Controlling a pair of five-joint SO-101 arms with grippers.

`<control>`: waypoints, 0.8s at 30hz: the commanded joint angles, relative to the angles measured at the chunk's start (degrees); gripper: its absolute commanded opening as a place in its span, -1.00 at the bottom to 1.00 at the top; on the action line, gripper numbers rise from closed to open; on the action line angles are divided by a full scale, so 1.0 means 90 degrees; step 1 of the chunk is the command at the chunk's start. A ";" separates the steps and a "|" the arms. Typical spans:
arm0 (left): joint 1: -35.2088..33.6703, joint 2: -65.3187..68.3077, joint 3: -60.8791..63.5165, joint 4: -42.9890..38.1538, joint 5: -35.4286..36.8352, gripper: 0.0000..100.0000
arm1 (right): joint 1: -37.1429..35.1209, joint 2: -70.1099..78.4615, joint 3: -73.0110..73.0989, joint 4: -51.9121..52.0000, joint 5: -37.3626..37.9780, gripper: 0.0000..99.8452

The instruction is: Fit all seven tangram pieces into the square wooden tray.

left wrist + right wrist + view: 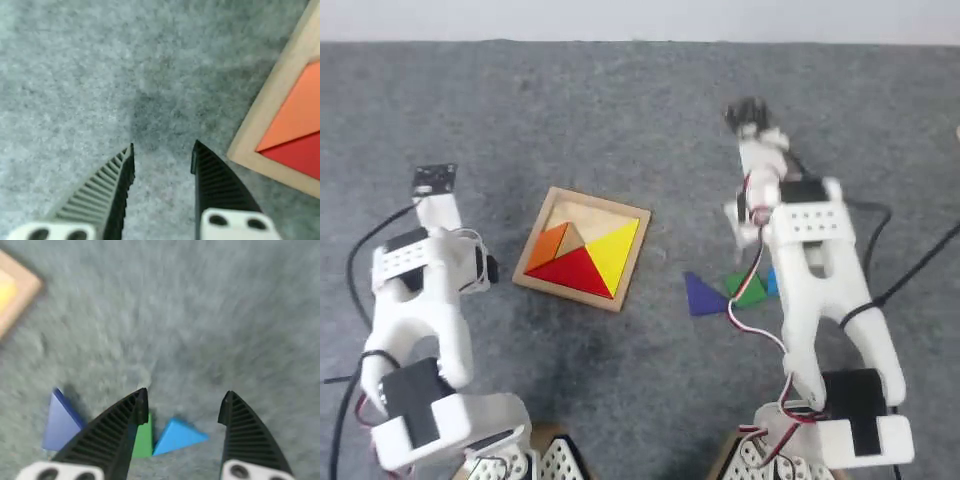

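Grey felt-like surface (620, 100) covers the whole table, its far edge meeting a pale wall. Left arm (415, 300) stands by the near left corner of the surface, right arm (815, 260) by the near right corner, reaching toward the far edge. Square wooden tray (633, 262) sits about mid-surface, slightly left of centre, turned slightly, with one side facing the far edge. Inside the tray: red triangle (570, 272) along the near side, yellow triangle (612, 250) on the right side touching it, orange piece (550, 245) on the left side, and a small tan triangle (572, 238) between orange and yellow; the far part of the tray floor is bare wood. Three pieces lie loose on the surface right of the tray, at the right arm: purple triangle (60, 422) nearest the tray, then green piece (144, 442), then blue triangle (177, 435), green and blue touching, both partly under the arm in the high view. Left gripper (163, 145) is part open, holding nothing, over bare surface just beside the tray's left corner. Right gripper (185, 391) is part open, holding nothing, over bare surface just beyond the green and blue pieces.
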 commanded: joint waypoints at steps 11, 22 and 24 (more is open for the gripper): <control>0.0059 -0.0342 0.0347 -0.0625 0.0049 -0.63 | -0.0630 -0.0337 0.1748 -0.0552 0.0733 -0.52; 0.0059 -0.0332 0.0357 -0.0625 0.0049 -0.63 | -0.0591 0.0161 0.1680 -0.0659 0.0694 -0.96; 0.0059 -0.0332 0.0357 -0.0625 0.0049 -0.63 | -0.0591 0.0161 0.1651 -0.0679 0.0694 -0.95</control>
